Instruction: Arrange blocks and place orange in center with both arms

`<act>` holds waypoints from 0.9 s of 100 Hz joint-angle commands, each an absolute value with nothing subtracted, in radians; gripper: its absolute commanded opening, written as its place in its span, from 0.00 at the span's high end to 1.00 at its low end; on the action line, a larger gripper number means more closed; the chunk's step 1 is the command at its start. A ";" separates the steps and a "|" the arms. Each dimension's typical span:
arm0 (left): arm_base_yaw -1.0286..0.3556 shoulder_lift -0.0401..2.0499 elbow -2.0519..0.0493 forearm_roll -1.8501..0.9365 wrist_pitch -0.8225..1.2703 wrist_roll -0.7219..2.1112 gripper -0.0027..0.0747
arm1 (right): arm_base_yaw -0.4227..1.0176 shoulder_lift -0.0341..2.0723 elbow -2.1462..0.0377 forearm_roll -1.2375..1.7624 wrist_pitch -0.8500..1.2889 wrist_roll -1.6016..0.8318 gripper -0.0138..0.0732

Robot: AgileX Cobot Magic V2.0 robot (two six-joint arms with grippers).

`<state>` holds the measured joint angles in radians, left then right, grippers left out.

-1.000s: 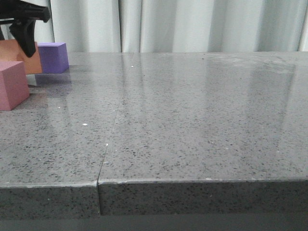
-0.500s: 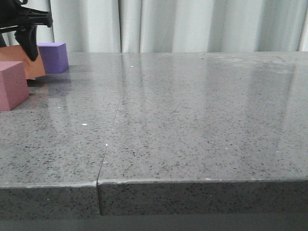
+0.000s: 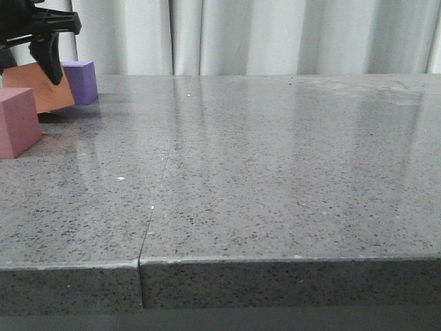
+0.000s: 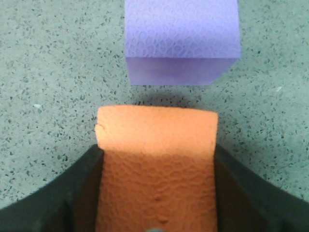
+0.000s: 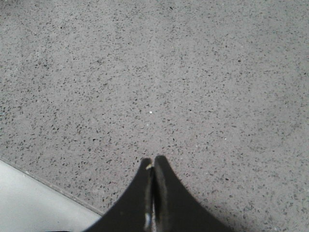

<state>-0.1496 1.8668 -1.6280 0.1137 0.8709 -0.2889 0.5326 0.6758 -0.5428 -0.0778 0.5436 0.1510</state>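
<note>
The left pincer (image 4: 157, 193) grips the orange cube (image 4: 157, 159) between its two dark fingers (image 4: 72, 193), tilted above the bench (image 3: 275, 172) at far left, near the purple cube (image 4: 182, 41) and pink cube (image 3: 17, 121). The right pincer (image 5: 153, 164) is closed on nothing over bare bench.

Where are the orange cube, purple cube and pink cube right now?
orange cube (image 4: 157, 159): left wrist view, top face between the gripper fingers.
purple cube (image 4: 182, 26): left wrist view, middle of its top face.
pink cube (image 3: 15, 124): front view, front face, at the table's left edge.
</note>
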 commanded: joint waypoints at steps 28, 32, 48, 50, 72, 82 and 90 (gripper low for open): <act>-0.152 1.816 -1.652 0.100 0.823 -0.292 0.25 | 0.529 0.673 -0.567 -0.092 0.481 0.143 0.92; -0.152 1.816 -1.652 0.100 0.823 -0.292 0.25 | 0.529 0.673 -0.567 -0.092 0.481 0.143 0.92; -0.152 1.806 -1.652 0.089 0.825 -0.292 0.25 | 0.529 0.673 -0.567 -0.092 0.481 0.143 0.92; -0.152 1.804 -1.652 0.087 0.825 -0.292 0.25 | 0.529 0.673 -0.567 -0.092 0.481 0.143 0.92; -0.161 1.745 -1.652 0.087 0.811 -0.292 0.25 | 0.529 0.673 -0.567 -0.092 0.481 0.143 0.92; -0.161 1.702 -1.652 0.089 0.780 -0.292 0.29 | 0.529 0.673 -0.567 -0.092 0.481 0.143 0.92; -0.161 1.670 -1.652 0.090 0.765 -0.292 0.37 | 0.529 0.673 -0.567 -0.092 0.481 0.143 0.92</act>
